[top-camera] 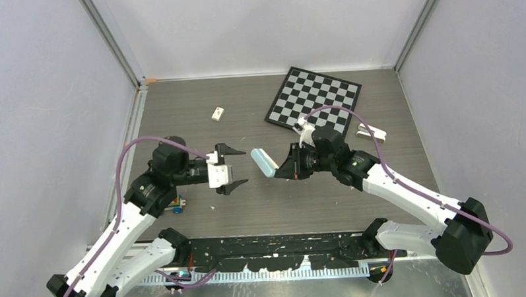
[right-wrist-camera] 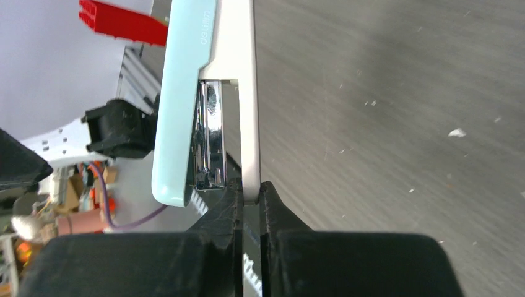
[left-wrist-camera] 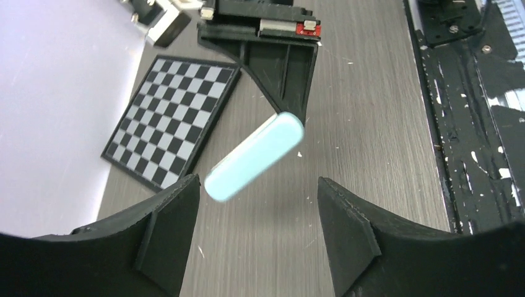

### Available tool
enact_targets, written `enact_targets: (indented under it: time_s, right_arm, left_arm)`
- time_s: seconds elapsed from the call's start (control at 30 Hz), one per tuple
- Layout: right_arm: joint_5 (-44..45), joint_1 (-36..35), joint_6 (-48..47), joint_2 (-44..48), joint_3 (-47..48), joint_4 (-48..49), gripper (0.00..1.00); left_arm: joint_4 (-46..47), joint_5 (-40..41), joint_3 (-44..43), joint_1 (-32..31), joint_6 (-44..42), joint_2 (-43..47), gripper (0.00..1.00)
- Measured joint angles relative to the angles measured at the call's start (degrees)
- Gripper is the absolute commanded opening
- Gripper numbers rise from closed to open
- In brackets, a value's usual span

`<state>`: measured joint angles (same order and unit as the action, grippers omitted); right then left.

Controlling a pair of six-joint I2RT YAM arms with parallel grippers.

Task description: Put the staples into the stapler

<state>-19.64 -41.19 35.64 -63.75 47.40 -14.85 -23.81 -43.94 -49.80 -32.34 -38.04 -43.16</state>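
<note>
Left tool (top-camera: 229, 168): spread wide, nothing held and nothing touched; the fingers (left-wrist-camera: 176, 226) are seen to either side of the stapler's near end, which lies just short of them.
Right tool (top-camera: 279, 169): closed on the stapler; the pads (right-wrist-camera: 226, 210) are pressed against the thin white base at its end.
Stapler (top-camera: 264, 163): pale blue cover over a white base, held between the two tools and pointed towards the left one; it is tilted in the left wrist view (left-wrist-camera: 254, 158).
Stapler interior: the cover (right-wrist-camera: 179, 93) is parted a little from the base, and a chrome magazine is exposed in the gap; whether staples are inside cannot be told.
Staples box (top-camera: 217, 113): small and white, lying on the worktop (top-camera: 282, 210) left of the chessboard, well apart from both tools.
Chessboard (top-camera: 313, 97): lying flat at the far right, behind the right tool.
Pale oblong item (top-camera: 371, 133): just beside the chessboard's right corner; too small to be identified.
Red brick (right-wrist-camera: 117, 21): seen beyond the stapler's far end.
</note>
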Motion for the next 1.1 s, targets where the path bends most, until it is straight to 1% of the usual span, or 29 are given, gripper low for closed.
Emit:
enact_targets:
  time_s: [0.13, 0.27, 0.37, 0.57, 0.9, 1.0, 1.1]
  right_arm:
    - [-5.0, 0.0, 2.2, -1.5, 0.2, -2.0, 0.0]
    - [-7.5, 0.0, 3.2, -1.8, 0.4, -3.5, 0.01]
    - [-8.9, 0.0, 3.7, -2.6, 1.0, -4.1, 0.01]
    - [-10.2, 0.0, 3.9, -3.8, 1.2, -4.2, 0.0]
    - [-12.4, 0.0, 4.5, -3.8, 1.2, -4.1, 0.0]
    - [-13.1, 0.0, 4.9, -3.8, 1.2, -4.0, 0.01]
    - [-13.6, 0.0, 5.1, -3.8, 1.2, -3.7, 0.01]
  left_arm:
    - [-2.1, -1.8, -1.4, -1.7, -5.9, -3.8, 0.71]
    - [-7.1, -2.9, -3.8, -2.1, -11.9, -8.6, 0.71]
    - [-8.9, -3.6, -4.4, -2.3, -14.5, -11.1, 0.73]
    - [-8.8, -4.2, -4.4, -3.4, -14.9, -13.9, 0.76]
    - [-7.5, -4.7, -4.5, -5.9, -14.6, -20.0, 0.75]
    - [-6.8, -4.6, -4.5, -7.2, -14.7, -21.8, 0.71]
    - [-6.5, -4.5, -5.1, -8.2, -14.8, -22.8, 0.63]
